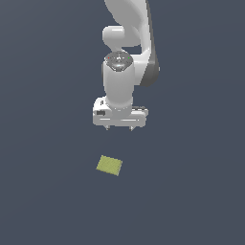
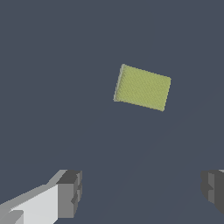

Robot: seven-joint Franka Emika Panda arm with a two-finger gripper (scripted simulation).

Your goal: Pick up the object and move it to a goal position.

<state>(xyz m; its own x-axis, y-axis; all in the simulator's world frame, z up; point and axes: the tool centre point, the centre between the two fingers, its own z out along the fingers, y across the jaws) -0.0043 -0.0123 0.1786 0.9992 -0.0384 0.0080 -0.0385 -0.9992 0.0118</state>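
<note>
The object is a small flat yellow-green rectangular block (image 1: 109, 165) with a finely textured top, lying on the dark grey floor. It also shows in the wrist view (image 2: 142, 87), slightly rotated. My white gripper (image 1: 119, 128) hangs above the floor, beyond the block and a little toward the exterior view's right. It is open and empty, with its fingers spread wide. In the wrist view the gripper (image 2: 142, 192) shows both grey fingertips (image 2: 70, 192) far apart, with the block lying apart from them and not between them.
The dark grey floor (image 1: 191, 191) stretches flat on all sides. The white arm (image 1: 127, 43) rises behind the gripper.
</note>
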